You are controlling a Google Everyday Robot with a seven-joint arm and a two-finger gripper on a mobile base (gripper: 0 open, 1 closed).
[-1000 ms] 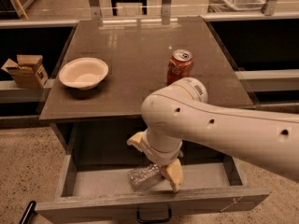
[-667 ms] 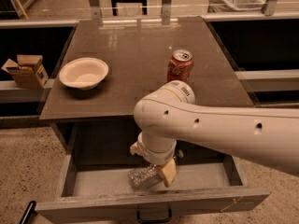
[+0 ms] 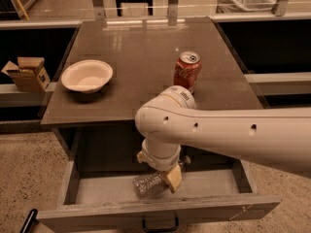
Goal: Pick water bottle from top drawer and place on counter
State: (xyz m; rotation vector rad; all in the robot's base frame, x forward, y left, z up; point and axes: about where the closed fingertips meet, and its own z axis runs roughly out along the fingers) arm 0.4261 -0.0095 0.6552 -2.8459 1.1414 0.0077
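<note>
The water bottle (image 3: 146, 184), clear and crinkled, lies on its side on the pale floor of the open top drawer (image 3: 97, 188). My gripper (image 3: 159, 174) hangs from the white arm down into the drawer, right over the bottle's middle and touching or nearly touching it; the wrist hides that part of the bottle. The counter (image 3: 141, 57) is the glossy grey-brown top above the drawer.
A red soda can (image 3: 187, 70) stands on the counter just behind my arm. A cream bowl (image 3: 86, 75) sits at the counter's left. The drawer's dark pull handle (image 3: 160, 224) is at the front. A cardboard box (image 3: 28, 73) sits on a shelf at left.
My arm has shifted left and the gripper has drawn closer over the bottle's middle. The bottle still lies in the same spot on the drawer floor.
</note>
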